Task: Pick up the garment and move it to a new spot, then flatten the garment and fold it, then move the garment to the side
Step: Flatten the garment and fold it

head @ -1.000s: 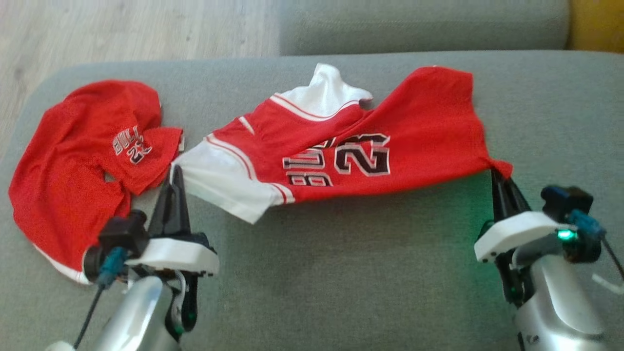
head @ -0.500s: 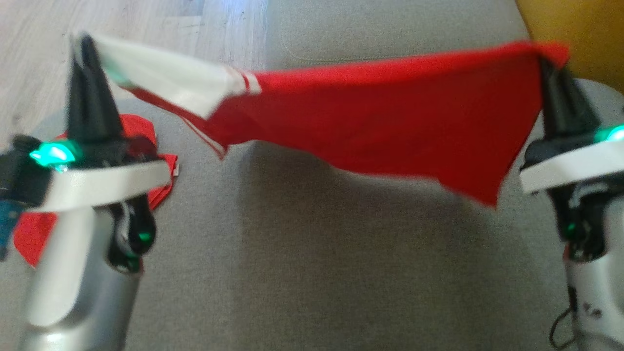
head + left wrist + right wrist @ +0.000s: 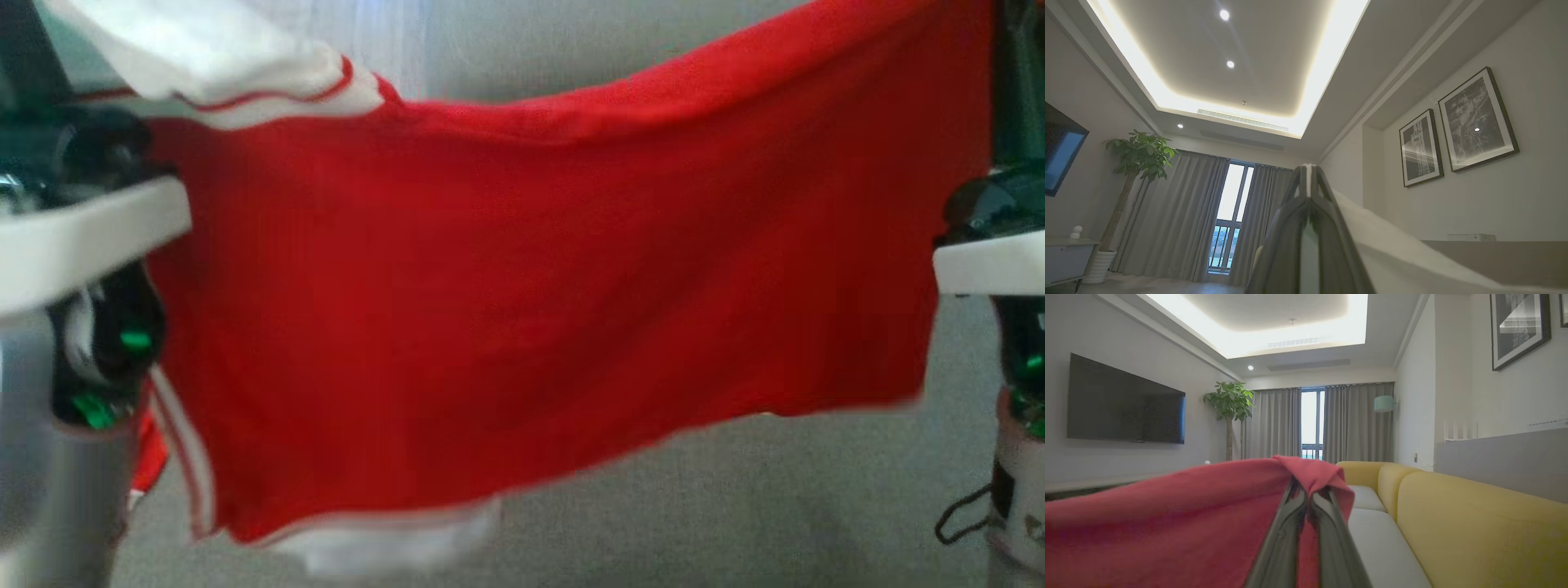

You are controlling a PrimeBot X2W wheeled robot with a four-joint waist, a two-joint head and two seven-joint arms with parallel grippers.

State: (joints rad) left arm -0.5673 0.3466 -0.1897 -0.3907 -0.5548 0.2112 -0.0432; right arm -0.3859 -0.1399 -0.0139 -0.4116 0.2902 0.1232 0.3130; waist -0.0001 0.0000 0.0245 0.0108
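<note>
The garment (image 3: 522, 310), a red jersey with white trim, hangs spread in the air between my two grippers, close in front of the head camera. Its lower hem hangs above the grey cushion (image 3: 735, 506). My left gripper (image 3: 1308, 168) is shut on a white edge of the garment (image 3: 1396, 253), and its fingers (image 3: 20, 73) rise at the upper left. My right gripper (image 3: 1308, 490) is shut on a bunched red corner of the garment (image 3: 1314, 471), at the upper right of the head view. The jersey's printed side is hidden from me.
A sliver of another red garment (image 3: 145, 457) shows low at the left on the grey cushion. A yellow sofa (image 3: 1474, 522) runs along the wall to the right, with a wall-mounted TV (image 3: 1122, 404) and a potted plant (image 3: 1229, 404) across the room.
Both grippers have lifted the jersey off the cushion and raised it high. It now hangs stretched between them and covers most of the head view, which has also shifted.
</note>
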